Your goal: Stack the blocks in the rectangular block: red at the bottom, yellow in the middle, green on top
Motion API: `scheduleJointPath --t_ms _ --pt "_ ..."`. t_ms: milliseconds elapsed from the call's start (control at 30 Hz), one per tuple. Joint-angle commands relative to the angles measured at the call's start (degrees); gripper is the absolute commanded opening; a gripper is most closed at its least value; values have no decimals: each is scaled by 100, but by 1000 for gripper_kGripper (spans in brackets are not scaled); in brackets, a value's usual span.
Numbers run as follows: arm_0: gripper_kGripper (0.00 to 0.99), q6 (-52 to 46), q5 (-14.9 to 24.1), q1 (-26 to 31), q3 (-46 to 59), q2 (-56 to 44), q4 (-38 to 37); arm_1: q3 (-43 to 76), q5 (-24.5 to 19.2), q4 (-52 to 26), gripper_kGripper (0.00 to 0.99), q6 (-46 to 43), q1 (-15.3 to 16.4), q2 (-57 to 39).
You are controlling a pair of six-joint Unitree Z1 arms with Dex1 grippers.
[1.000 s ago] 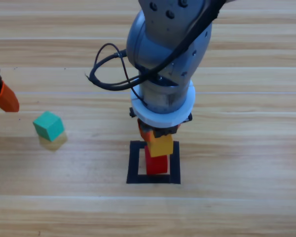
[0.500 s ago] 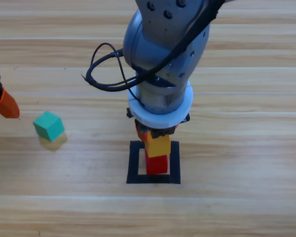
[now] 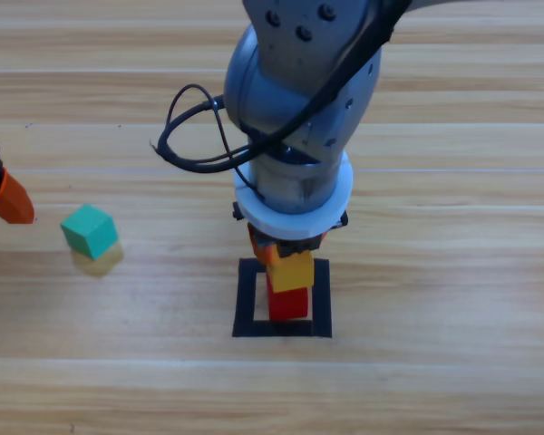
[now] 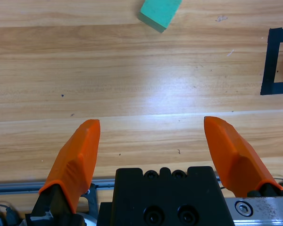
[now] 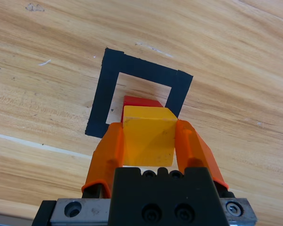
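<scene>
Right gripper (image 5: 149, 136), clamped on the yellow cube (image 5: 148, 135), hangs just over the red cube (image 3: 288, 304) inside the tape square (image 3: 247, 304) near the tabletop's front-centre edge. Step two underway; next calls for squaring up, lowering, release. Green cube (image 3: 89, 230) waits toward the left edge, by left gripper (image 4: 153, 146), jaws apart.

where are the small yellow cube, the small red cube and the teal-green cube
small matte yellow cube (image 5: 147, 136), right wrist view, on its front face between the jaws
small matte red cube (image 3: 288, 304), high view, on its visible front face
small matte teal-green cube (image 3: 89, 230), high view, on its top
</scene>
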Motion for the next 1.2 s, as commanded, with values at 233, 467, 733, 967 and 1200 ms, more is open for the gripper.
scheduleJointPath --t_ms 233,467,733,967,1200 --pt "933 63 -105 159 167 -32 -135 -49 -66 76 0 -4 171 396" --pt "933 80 -140 186 247 -32 -240 -67 -66 76 0 -4 171 405" --pt "933 98 -157 212 282 -24 -284 -93 -66 76 0 -4 171 431" --pt "933 142 -166 238 326 -15 -328 -102 -66 76 0 -4 171 440" --pt "933 142 -175 247 361 -6 -355 -84 -57 93 990 31 171 458"
